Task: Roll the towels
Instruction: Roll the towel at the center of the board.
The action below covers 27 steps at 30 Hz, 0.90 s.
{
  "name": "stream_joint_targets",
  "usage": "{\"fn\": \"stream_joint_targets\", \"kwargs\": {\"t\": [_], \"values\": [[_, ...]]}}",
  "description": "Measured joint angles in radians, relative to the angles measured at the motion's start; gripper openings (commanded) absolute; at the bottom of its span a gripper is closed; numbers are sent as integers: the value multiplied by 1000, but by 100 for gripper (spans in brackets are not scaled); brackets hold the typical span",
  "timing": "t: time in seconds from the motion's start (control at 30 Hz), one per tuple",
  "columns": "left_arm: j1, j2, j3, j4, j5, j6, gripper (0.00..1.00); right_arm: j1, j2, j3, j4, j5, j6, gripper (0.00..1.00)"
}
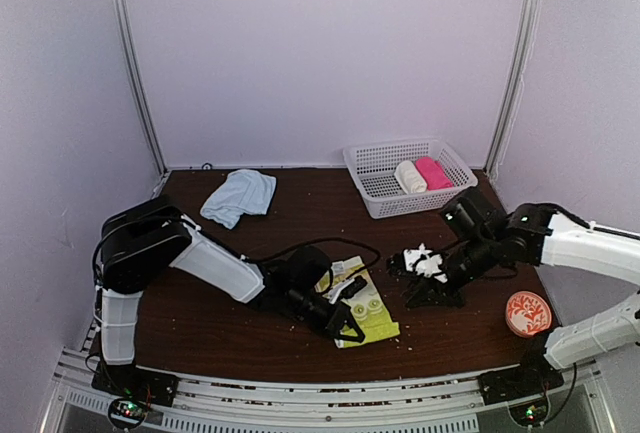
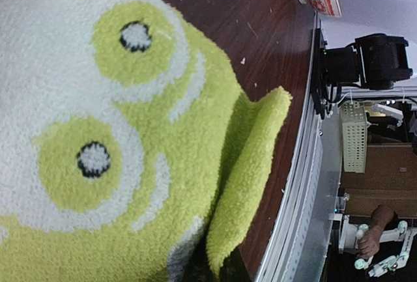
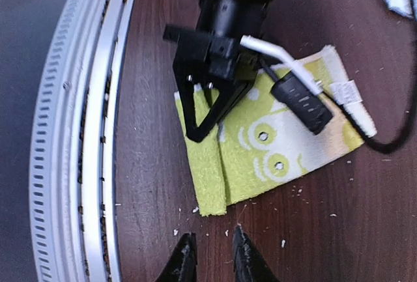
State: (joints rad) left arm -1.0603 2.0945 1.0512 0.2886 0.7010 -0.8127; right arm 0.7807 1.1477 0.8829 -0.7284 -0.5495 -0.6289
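Observation:
The yellow-green and white patterned towel (image 1: 372, 311) lies flat near the table's front middle, with its near edge folded over into a narrow flap (image 3: 210, 171). My left gripper (image 1: 350, 328) is shut on that flap; in the left wrist view the flap (image 2: 251, 178) runs down into the jaws, and the right wrist view shows the fingers (image 3: 199, 132) meeting on it. My right gripper (image 1: 412, 300) is narrowly open and empty, with its fingertips (image 3: 186, 256) raised well above the table just short of the towel's corner. The pale blue towel (image 1: 238, 196) lies crumpled at the back left, with neither gripper near it.
A white basket (image 1: 372, 165) at the back right holds a cream roll (image 1: 410, 176) and a pink roll (image 1: 432, 172). A round red-and-white object (image 1: 527, 313) sits at the front right. White lint specks the wood (image 3: 195, 209). The metal rail (image 3: 78, 165) borders the near edge.

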Motion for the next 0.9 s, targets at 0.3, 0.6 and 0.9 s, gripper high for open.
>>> {"fn": "stream_joint_targets", "kwargs": {"t": [0.3,0.6,0.9], "values": [[0,-2,-56,116,-12,-146,0,203,253,-100,182,219,-37,31],[-1,-2,-87,185,-18,-205,0,281,279,-129,314,327,-72,34],[-1,-2,-118,248,-27,-245,0,287,359,-140,370,372,-102,36]]}}
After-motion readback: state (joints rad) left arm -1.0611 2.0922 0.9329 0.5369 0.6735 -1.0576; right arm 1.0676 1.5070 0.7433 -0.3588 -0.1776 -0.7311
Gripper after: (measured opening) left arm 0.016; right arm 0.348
